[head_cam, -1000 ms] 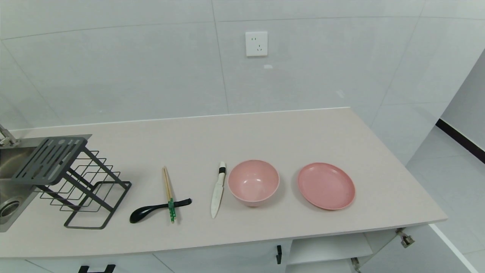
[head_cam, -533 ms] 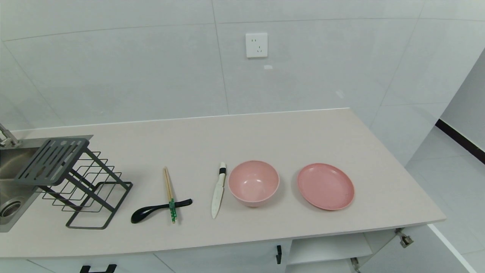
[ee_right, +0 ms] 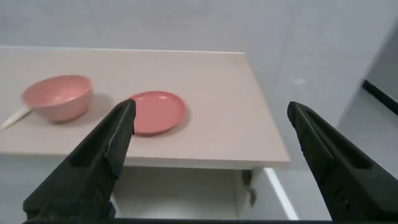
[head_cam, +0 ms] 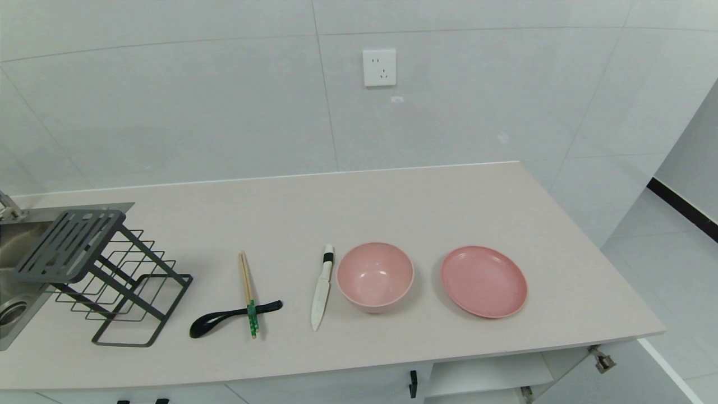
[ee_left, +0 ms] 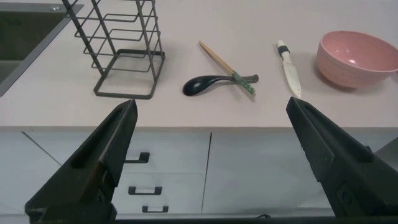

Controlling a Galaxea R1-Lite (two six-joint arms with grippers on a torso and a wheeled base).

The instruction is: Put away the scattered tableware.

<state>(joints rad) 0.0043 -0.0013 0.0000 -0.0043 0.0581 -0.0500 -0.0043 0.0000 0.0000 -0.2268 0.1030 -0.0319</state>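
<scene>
White wall tiles with one socket [head_cam: 379, 67] back a pale desk [head_cam: 392, 196]; a sink [head_cam: 14, 280] is set into its left end.

**1. Change and its meaning**
- Across the head-view pictures the whole scene has slid slightly downward and the desk edges have shifted together. This indicates a move of the camera, not of the things.
- No item of tableware has changed place relative to its neighbours. Judgement: no piece looks put away yet, and the robot is probably settling its stance before the first pick.

**2. Tableware, left to right**
- Dark wire rack [head_cam: 106, 280]: stands beside the sink, nothing in it (the likely destination).
- Black spoon [head_cam: 224, 318]: lies flat, near the rack.
- Chopsticks [head_cam: 248, 292]: lie as a pair across the spoon's handle, so lifting the spoon first would disturb them.
- Knife [head_cam: 321, 292]: lies flat just beside the pink bowl [head_cam: 374, 276]; contact between them cannot be determined.
- Pink plate [head_cam: 483, 280]: rests flat to the right of the bowl, apart from it.

**3. Grippers**
- Left gripper [ee_left: 211, 109]: fingers spread wide, holding nothing, above desk height in front of the desk edge and facing the rack, spoon and knife.
- Right gripper [ee_right: 211, 109]: fingers likewise spread and holding nothing, facing the bowl and plate.

**4. Difference from the earlier frame**
- As before, no arm appears over the desk in the head view, and the layout is unchanged.
</scene>
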